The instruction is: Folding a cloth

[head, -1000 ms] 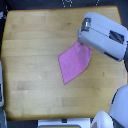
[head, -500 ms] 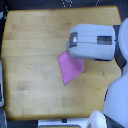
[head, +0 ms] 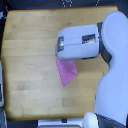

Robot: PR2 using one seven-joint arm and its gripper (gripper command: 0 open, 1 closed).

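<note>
The cloth (head: 67, 73) lies near the table (head: 30, 50) centre, its upper part hidden under the arm reaching in from three o'clock. A fold seems underway. The gripper's (head: 59, 47) jaw state cannot be told. Next, the carried edge must be laid down squarely.

Matt pink cloth (head: 67, 73) on smooth wooden tabletop (head: 30, 55)

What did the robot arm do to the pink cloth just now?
The arm swept toward the exterior view's left, over the cloth's upper part. The cloth now shows as a smaller, narrower shape, apparently folded over. Its jaws are hidden. The wooden table stayed put.
</note>
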